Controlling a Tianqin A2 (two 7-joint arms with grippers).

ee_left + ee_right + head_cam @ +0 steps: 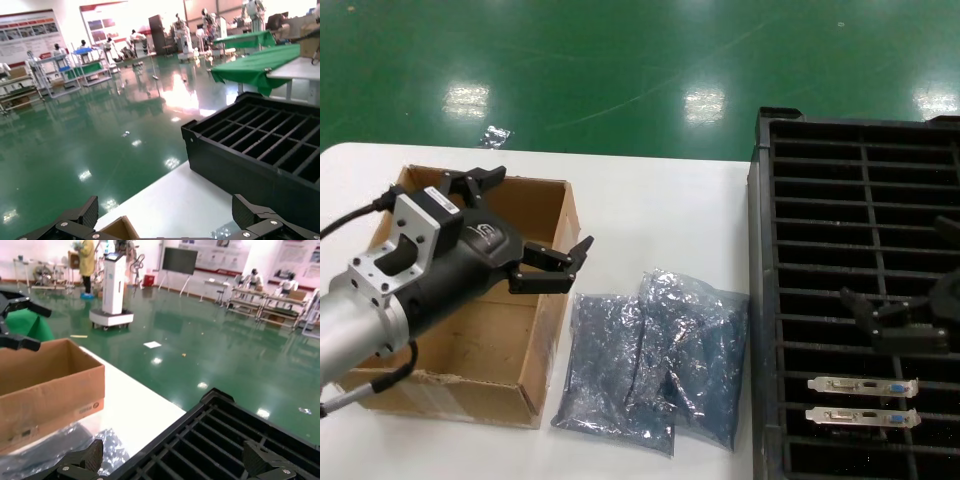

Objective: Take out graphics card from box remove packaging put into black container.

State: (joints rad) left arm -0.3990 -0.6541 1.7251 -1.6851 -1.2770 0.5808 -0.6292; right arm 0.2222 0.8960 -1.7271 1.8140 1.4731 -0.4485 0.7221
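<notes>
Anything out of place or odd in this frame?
Nothing damaged. Two empty packaging bags lie crumpled and overlapping on the table beside the box, which looks empty. Two graphics cards stand slotted in the black container. Left claw is open above the box.

Left claw gapes over the box; two bags lie beside it

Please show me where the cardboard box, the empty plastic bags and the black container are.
cardboard box (490, 340), head view, bare inner floor.
plastic bags (665, 350), head view, middle of the crinkled pile.
black container (865, 185), head view, a central rib.
</notes>
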